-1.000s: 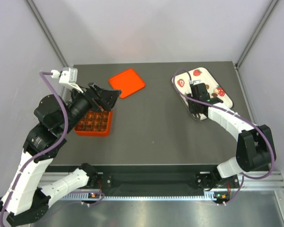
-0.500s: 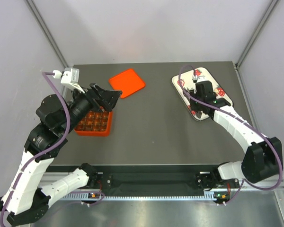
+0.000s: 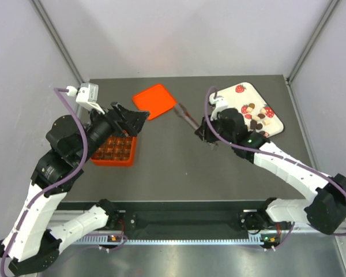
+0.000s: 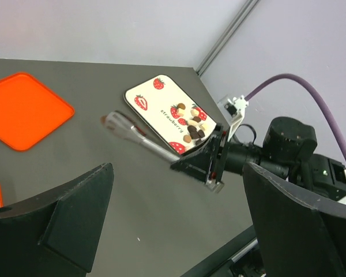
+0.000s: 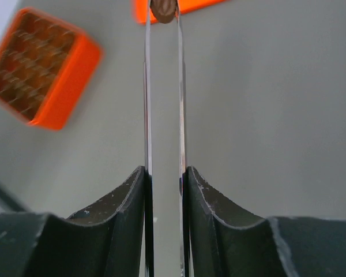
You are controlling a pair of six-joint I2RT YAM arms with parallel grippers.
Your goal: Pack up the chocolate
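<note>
Right gripper (image 5: 164, 179) clenched on slim, glossy tweezers (image 5: 147, 86); rounded brown chocolate (image 5: 164, 8) pinched at tips. Left gripper (image 4: 179, 168) released beside gridded orange box (image 3: 114, 149)

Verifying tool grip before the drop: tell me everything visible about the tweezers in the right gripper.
The tweezers are long and thin and look like shiny metal, with two narrow blades that run nearly parallel. Their rear end is clamped between the fingers of the right gripper. The tips pinch one dark brown chocolate. They are held above the grey table, with the tip near the edge of the orange lid.
</note>
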